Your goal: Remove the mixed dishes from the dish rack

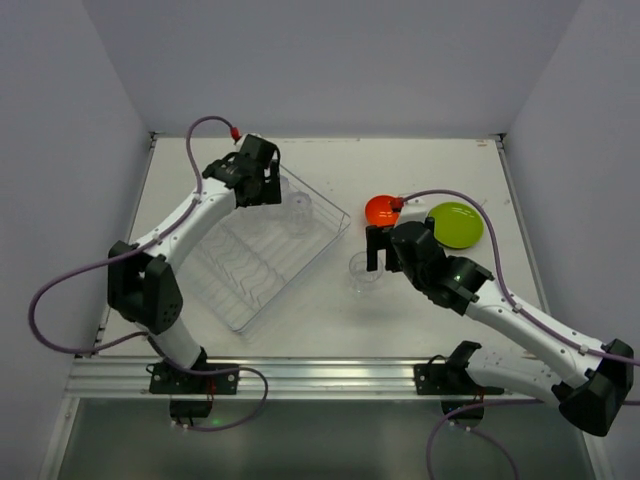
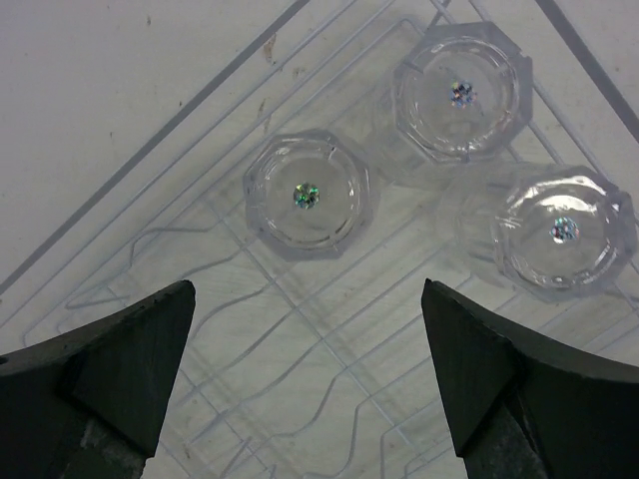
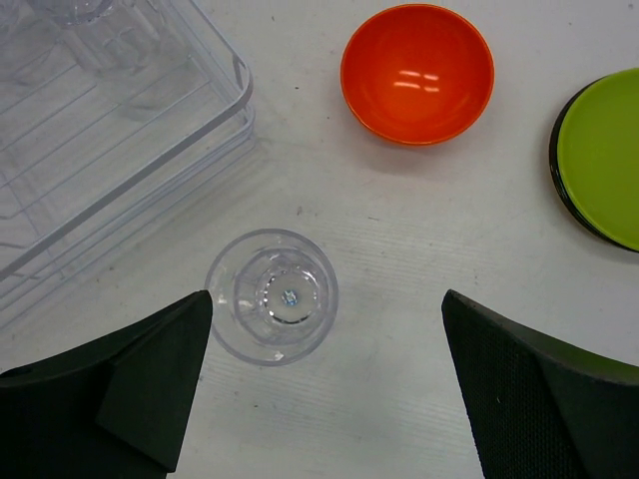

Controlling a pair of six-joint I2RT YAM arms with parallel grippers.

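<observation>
Nearest the arms' bases, the right gripper (image 3: 326, 339) hangs over the table (image 1: 430, 330) with its jaws spread wide and holding nothing. Below it, off toward one finger, a clear tumbler (image 3: 272, 296) stands upright, touching neither finger and just beside the dish rack (image 3: 240, 90). By the look of it, that glass is already unloaded.

A little farther back sit the orange-red bowl (image 3: 417, 72) and the lime-green plate (image 3: 604, 155), both on the bare table near each other and well clear of the rack. That makes 3 of the 6 dishes out.

Farthest off, the left gripper (image 2: 308, 299) is poised above the rack's far corner, its jaws also fully apart and empty. Under it 3 tumblers remain inside the rack among the wire ridges: the nearest tumbler (image 2: 310, 195) lies roughly in line with the gap between the fingers, the far tumbler (image 2: 461, 92) sits against the corner, and the side tumbler (image 2: 564, 232) is off toward one finger.

The step in hand appears to be clearing the glasses, about a quarter done. Next, the left arm would need to descend straight onto the nearest tumbler and close on its wall without knocking its 2 close neighbours, while the right arm lifts away.
</observation>
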